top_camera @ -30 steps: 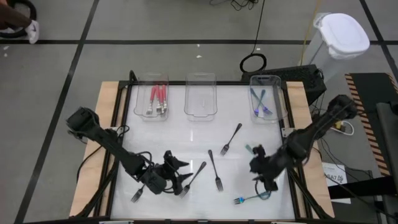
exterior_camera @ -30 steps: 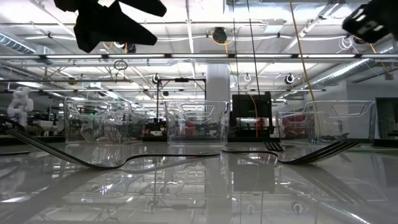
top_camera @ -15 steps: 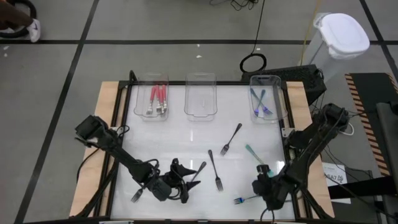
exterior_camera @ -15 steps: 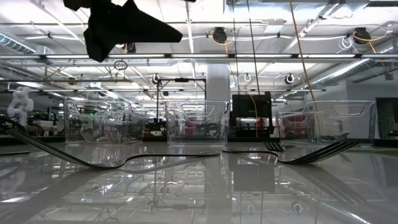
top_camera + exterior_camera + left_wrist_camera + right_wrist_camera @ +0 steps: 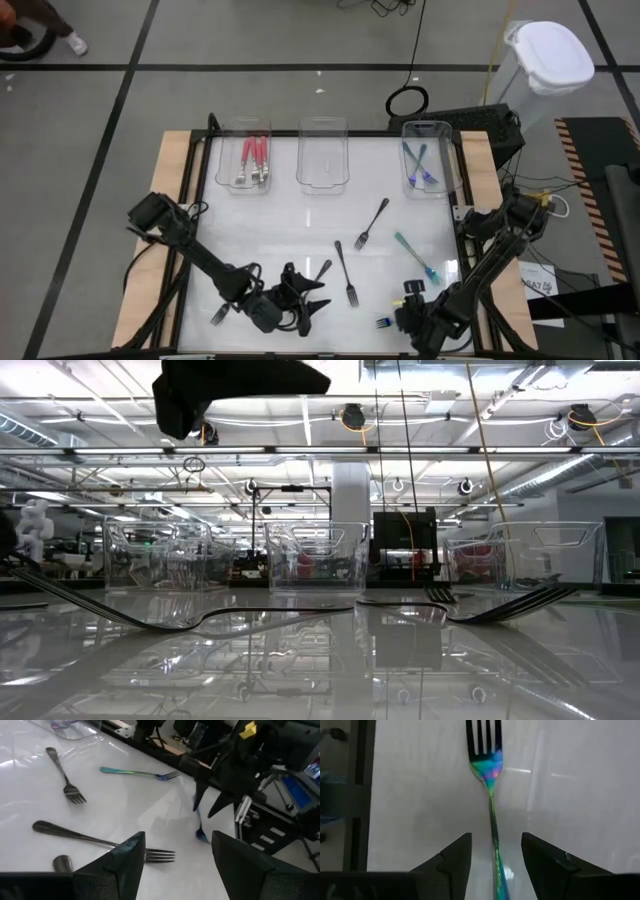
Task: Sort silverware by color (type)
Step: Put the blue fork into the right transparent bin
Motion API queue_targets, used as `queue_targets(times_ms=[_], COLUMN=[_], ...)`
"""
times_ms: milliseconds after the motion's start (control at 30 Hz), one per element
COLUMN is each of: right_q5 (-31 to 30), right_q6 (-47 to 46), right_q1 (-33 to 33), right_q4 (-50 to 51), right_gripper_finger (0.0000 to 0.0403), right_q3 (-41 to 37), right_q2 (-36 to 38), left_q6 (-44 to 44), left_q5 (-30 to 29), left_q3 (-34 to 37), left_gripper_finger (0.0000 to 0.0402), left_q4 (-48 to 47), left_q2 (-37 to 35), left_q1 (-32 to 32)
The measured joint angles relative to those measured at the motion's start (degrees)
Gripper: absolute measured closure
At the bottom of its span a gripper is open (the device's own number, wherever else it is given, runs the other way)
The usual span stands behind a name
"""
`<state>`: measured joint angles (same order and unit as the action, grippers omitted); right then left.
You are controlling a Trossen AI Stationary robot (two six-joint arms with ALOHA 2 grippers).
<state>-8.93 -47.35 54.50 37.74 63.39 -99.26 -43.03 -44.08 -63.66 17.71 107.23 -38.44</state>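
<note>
Iridescent blue-green fork (image 5: 491,785) between right gripper's (image 5: 492,851) open jaws, left gripper (image 5: 175,851) open

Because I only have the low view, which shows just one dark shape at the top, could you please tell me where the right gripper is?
Observer: The right gripper is down at the table edge opposite the trays. It is open, with a finger on either side of the iridescent blue fork.
Operator: Thank you. Is the dark shape in my view the left arm?
Observer: Yes. The left gripper hangs open above a black fork.
Operator: And what do the trays hold?
Observer: Red forks lie in the left tray and blue forks in the right tray. The middle tray is empty.
</note>
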Motion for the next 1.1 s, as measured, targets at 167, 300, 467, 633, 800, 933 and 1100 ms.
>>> queue_targets(times_ms=[167,300,467,633,800,933,1100], right_q5=[-0.02,-0.84,-1.44,-1.35,-0.33,-0.02,0.13], right_q6=[0.01,0.02,0.06,0.48,0.97,1.11,1.01], right_q1=[0.0,0.0,0.02,0.0,0.0,0.02,0.02], right_q4=[-0.3,-0.27,-0.2,-0.26,-0.48,-0.85,-1.67], right_gripper_finger=[0.0234,0.0234,0.0234,0.0254,0.0303,0.0343,0.0381], right_q3=[0.98,1.0,1.13,1.16,1.15,1.12,1.08], right_q2=[-1.96,-2.75,-3.54,-3.8,-3.85,-3.87,-3.89], left_q6=[-0.7,-1.86,-3.21,-3.16,-3.03,-2.68,-0.99], left_q5=[-1.32,-1.71,-2.79,-2.97,-3.03,-3.17,-2.74], left_q3=[-0.9,-0.91,-1.13,-2.87,-3.42,-3.42,-3.46], left_gripper_finger=[0.0173,0.0173,0.0173,0.0173,0.0173,0.0173,0.0173], left_q4=[0.11,1.68,3.28,4.29,4.44,4.4,4.29], left_q2=[1.77,3.35,5.19,7.11,7.16,7.16,7.16], left_q1=[-1.2,-1.85,-2.14,-2.18,-2.14,-1.98,-0.65])
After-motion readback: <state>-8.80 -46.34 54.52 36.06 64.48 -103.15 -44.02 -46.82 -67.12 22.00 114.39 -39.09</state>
